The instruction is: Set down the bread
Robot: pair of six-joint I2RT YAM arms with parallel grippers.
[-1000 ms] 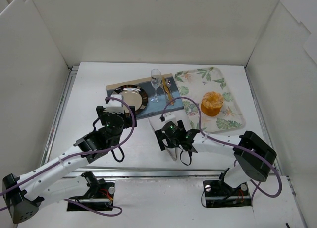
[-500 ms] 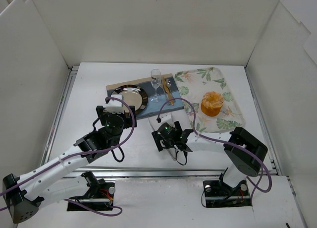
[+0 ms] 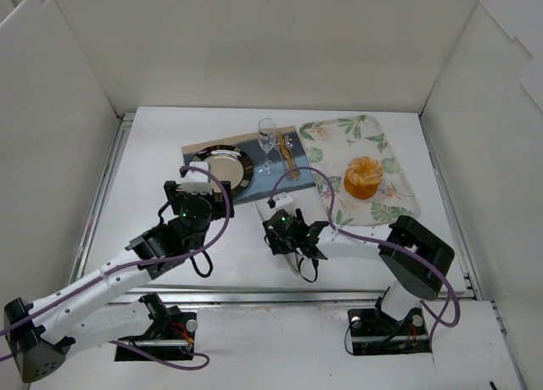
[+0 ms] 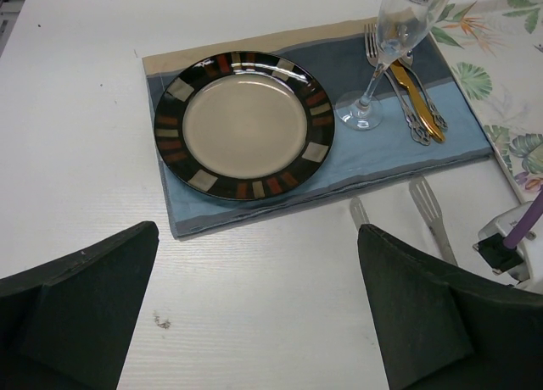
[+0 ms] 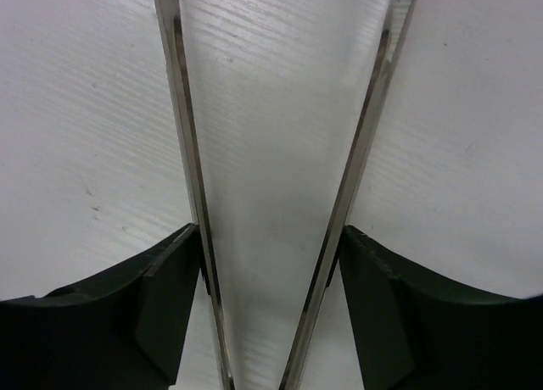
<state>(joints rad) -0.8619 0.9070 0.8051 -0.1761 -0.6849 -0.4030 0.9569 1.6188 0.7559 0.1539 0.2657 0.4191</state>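
While the right gripper (image 5: 270,233) sits low over the table (image 3: 153,169), its fingers (image 5: 161,305) press on the outer sides of both arms of a pair of metal tongs (image 5: 188,178). So it's gripping the tongs. Arms run in a V between the pads, wider ahead of the fingers. The toothed tips of the tongs lie on the bare tabletop, just short of the placemat's (image 4: 399,144) near edge.

Left gripper (image 4: 257,263): jaws spread wide with nothing between them, hovering over bare table in front of the placemat's near-left corner.

On the placemat:
- dark-rimmed plate (image 4: 246,123), nothing on it, on the left half
- wine glass (image 4: 399,34) upright to its right
- cutlery (image 4: 416,102) just past the glass foot

Bread (image 3: 363,177) sits on the leaf-print tray (image 3: 386,148) at the right rear, well apart from both grippers and the plate. The tray's left edge is just beside the placemat's right end. Its right edge is near the table edge and the side wall.

Room:
- bare table left of the placemat out to the left wall
- a bare strip behind it to the back wall
- bare surface between the two arms along the near edge
- the glass stands between plate and tray
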